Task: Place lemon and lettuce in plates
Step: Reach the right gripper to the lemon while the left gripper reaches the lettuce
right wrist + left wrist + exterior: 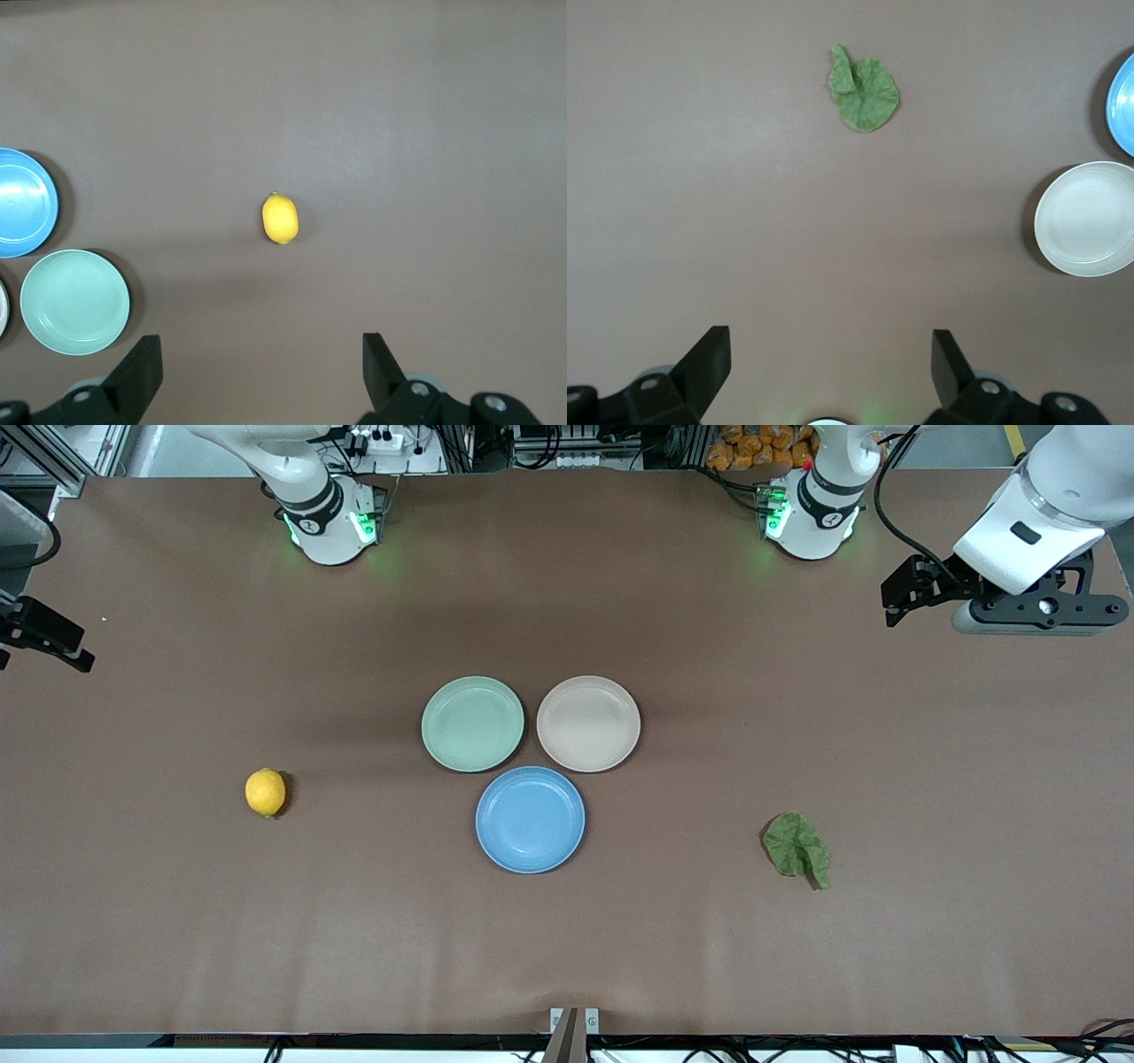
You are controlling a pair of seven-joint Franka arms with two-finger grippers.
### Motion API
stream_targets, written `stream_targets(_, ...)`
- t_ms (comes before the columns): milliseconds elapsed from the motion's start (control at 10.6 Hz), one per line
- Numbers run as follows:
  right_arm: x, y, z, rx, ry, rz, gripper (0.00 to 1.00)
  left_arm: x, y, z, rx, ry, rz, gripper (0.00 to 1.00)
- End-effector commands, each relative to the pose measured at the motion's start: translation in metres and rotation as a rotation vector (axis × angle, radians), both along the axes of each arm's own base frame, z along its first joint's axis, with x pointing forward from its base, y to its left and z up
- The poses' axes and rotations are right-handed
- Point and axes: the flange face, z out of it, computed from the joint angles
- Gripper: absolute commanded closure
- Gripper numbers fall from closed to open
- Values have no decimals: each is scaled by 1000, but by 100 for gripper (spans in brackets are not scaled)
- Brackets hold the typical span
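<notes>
The lemon [266,792] lies on the brown table toward the right arm's end; it also shows in the right wrist view [280,218]. The lettuce [797,849] lies flat toward the left arm's end and shows in the left wrist view [865,90]. The blue plate [530,819] and the beige-pink plate [588,723] sit empty at mid-table. My left gripper [889,607] is open and empty, high over the table's left-arm end [829,341]. My right gripper [53,638] is open and empty over the right-arm end [261,347], partly cut off in the front view.
A pale mint-green plate [472,724] sits empty beside the beige-pink plate, close to both plates' rims. The two arm bases stand along the table edge farthest from the front camera. A small bracket [574,1020] sits at the table's nearest edge.
</notes>
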Motion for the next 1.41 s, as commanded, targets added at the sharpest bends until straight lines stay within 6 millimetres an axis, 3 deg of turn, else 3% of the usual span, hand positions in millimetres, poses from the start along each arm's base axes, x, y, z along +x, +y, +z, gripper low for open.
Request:
stream_targets(0, -10, 1, 3, 23, -4, -11, 0, -3, 3, 9, -28, -11, -11, 0)
stream_targets(377, -11, 1, 3, 23, 3, -11, 0, 4, 2, 0, -25, -1, 1, 0)
stream_targets(754, -10, 1, -3, 24, 15, -10, 0, 31, -2, -28, -36, -3, -1, 0)
stream_targets(1036, 1, 0, -59, 25, 39, -10, 0, 55, -1, -55, -47, -3, -2, 0)
stream_targets(1319, 15, 1, -149, 28, 37, -6, 0, 89, -7, -87, -28, 19, -15, 0)
